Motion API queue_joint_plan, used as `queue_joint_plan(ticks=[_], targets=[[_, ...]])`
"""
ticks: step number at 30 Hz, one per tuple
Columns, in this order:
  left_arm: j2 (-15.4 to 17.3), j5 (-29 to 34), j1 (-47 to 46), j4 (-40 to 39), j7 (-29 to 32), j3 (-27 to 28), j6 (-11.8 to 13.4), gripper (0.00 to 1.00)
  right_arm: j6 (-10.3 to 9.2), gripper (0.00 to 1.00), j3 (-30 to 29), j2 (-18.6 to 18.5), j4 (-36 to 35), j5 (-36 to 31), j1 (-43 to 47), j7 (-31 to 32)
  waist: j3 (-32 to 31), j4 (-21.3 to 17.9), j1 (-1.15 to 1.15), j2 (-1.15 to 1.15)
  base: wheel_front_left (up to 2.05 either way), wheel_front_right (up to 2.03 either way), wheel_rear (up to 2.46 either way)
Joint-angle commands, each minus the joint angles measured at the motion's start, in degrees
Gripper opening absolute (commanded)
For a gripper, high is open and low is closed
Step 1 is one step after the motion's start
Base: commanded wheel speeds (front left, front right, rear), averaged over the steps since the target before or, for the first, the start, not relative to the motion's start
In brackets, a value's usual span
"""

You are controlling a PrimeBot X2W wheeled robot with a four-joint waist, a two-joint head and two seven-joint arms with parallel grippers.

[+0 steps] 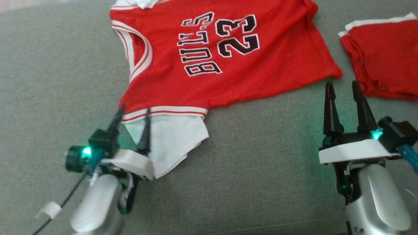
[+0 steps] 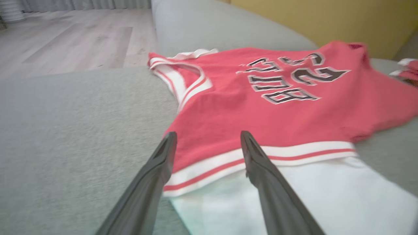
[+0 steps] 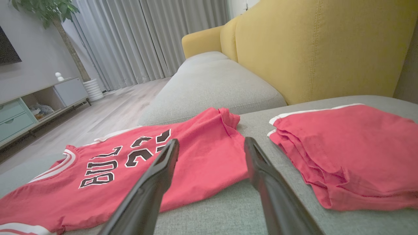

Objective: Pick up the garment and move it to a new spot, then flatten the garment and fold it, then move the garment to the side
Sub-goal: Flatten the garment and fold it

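jersey on the sofa seat, second garment apart to its right; left gripper at the near sleeve (straddling its edge), right gripper before the gap.

My left hand and right hand: each has two long, dark, tapered fingers on a white plate, with a green light and a silver-grey forearm. The left carries a thin black cable with a white clip. The right carries a blue fitting.

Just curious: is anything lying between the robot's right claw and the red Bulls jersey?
No, just bare grey cushion lies between the right gripper and the jersey, seen in the head view.
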Motion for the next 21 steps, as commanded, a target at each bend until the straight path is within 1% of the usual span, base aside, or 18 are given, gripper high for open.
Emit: queue_joint_plan(ticks=[1, 4, 6, 7, 12, 13, 14, 15, 16, 18, 21], targets=[[2.3, 0.1, -3.1, 0.3, 0.3, 3.3, 1.3, 1.00, -0.04, 1.00, 1.6, -0.1, -2.2, 0.3, -0.5, -0.5, 1.2, -1.1, -0.01, 0.00, 0.00, 0.00, 0.00], [3.1, 0.3, -5.0, 4.1, 0.9, 4.2, 2.6, 1.00, -0.04, 1.00, 1.9, -0.1, -2.6, 0.3, -0.3, -0.5, 2.1, -1.9, -0.01, 0.00, 0.00, 0.00, 0.00], [3.6, 0.5, -6.1, 6.4, 1.1, 4.3, 2.9, 1.00, -0.04, 1.00, 2.1, -0.1, -2.9, 0.4, -0.3, -0.5, 2.5, -2.4, -0.01, 0.00, 0.00, 0.00, 0.00], [3.8, 0.6, -6.6, 7.5, 1.5, 4.1, 2.6, 1.00, -0.04, 1.00, 2.2, -0.1, -3.1, 0.4, -0.4, -0.5, 2.7, -2.5, -0.01, 0.00, 0.00, 0.00, 0.00], [4.9, 0.2, -7.7, 12.9, 6.4, 2.1, -0.8, 1.00, -0.04, 1.00, 3.3, -0.1, -3.4, 0.2, -0.7, -0.3, 3.1, -3.6, -0.01, 0.00, 0.00, 0.00, 0.00], [5.0, 0.1, -7.8, 13.5, 6.9, 1.9, -1.4, 0.72, -0.04, 1.00, 3.4, -0.1, -3.6, 0.3, -0.7, -0.3, 3.1, -3.7, -0.01, 0.00, 0.00, 0.00, 0.00], [5.3, 0.0, -8.1, 13.7, 6.8, 1.8, -1.7, 0.22, -0.04, 1.00, 3.5, -0.1, -3.8, 0.4, -0.7, -0.3, 3.1, -3.8, -0.01, 0.00, 0.00, 0.00, 0.00], [5.3, 0.0, -8.1, 13.7, 6.8, 1.8, -1.7, 0.22, -0.04, 1.00, 3.5, -0.1, -3.8, 0.4, -0.7, -0.3, 3.1, -3.8, -0.01, 0.00, 0.00, 0.00, 0.00], [5.5, 0.0, -8.3, 13.7, 6.5, 1.8, -1.9, 0.00, -0.04, 1.00, 3.5, -0.1, -4.0, 0.5, -0.7, -0.3, 3.1, -3.9, -0.01, 0.00, 0.00, 0.00, 0.00], [5.9, 0.0, -8.9, 13.4, 5.0, 2.1, -1.7, 0.00, -0.04, 1.00, 3.4, -0.1, -4.2, 0.6, -0.6, -0.3, 3.0, -4.0, -0.01, 0.00, 0.00, 0.00, 0.00], [6.6, 0.0, -9.8, 12.6, 1.8, 3.1, -0.8, 0.00, -0.04, 1.00, 3.5, -0.1, -4.5, 0.7, -0.4, -0.3, 2.7, -3.9, -0.01, 0.00, 0.00, 0.00, 0.00]])
